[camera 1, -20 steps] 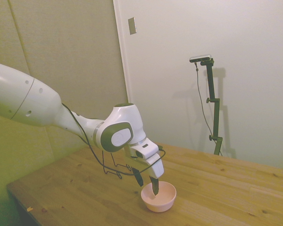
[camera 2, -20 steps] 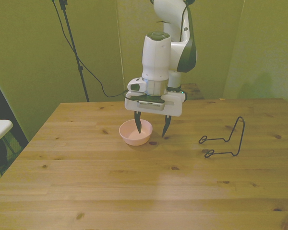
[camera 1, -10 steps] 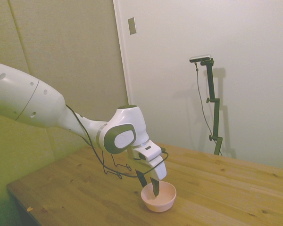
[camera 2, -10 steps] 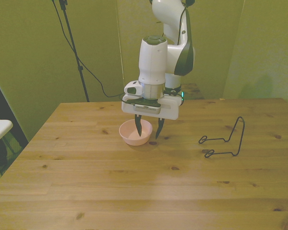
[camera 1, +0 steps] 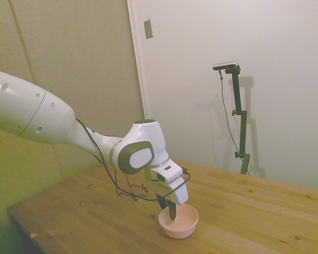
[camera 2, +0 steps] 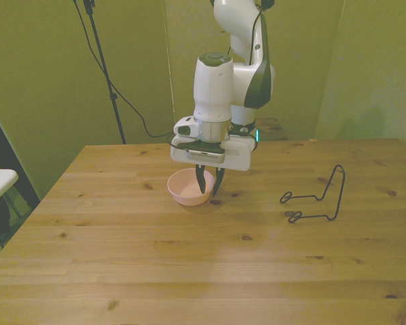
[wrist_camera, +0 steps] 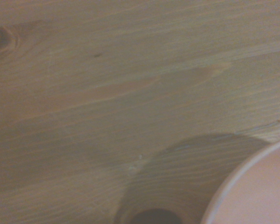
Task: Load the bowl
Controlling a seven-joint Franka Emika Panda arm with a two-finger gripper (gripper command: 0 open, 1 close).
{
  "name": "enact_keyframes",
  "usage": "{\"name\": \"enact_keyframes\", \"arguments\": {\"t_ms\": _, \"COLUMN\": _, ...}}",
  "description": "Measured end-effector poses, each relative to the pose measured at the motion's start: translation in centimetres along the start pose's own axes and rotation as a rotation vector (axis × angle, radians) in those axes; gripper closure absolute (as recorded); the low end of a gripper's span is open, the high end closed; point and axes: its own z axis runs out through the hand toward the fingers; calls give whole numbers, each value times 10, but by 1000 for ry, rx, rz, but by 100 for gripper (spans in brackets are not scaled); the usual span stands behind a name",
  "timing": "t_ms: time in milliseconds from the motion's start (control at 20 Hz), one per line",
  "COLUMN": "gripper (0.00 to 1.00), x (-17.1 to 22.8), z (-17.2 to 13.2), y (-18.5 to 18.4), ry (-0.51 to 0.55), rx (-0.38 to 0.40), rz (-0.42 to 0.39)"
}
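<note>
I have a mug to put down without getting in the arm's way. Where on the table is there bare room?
The near half of the table, in front of the bowl and the wire rack, is bare wood. So is the strip along the front view's left edge. It is crowded only at the bowl, where the gripper closes over its rim.

Side view: off one side, looking across the table (camera 1: 244,211).
Front view: across the table, facing the robot.
Wrist view: close, blurred, looking down.
Shared: bowl (camera 2: 187,187), wood.
</note>
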Motion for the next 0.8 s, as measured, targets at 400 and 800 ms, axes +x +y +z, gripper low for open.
{"name": "enact_keyframes", "arguments": {"t_ms": 400, "gripper": 100, "x": 5, "z": -8, "y": -6, "ry": -10, "rx": 38, "rz": -7}}
{"name": "enact_keyframes", "arguments": {"t_ms": 800, "gripper": 100, "x": -19, "z": -67, "y": -44, "ry": -94, "rx": 171, "rz": -70}}
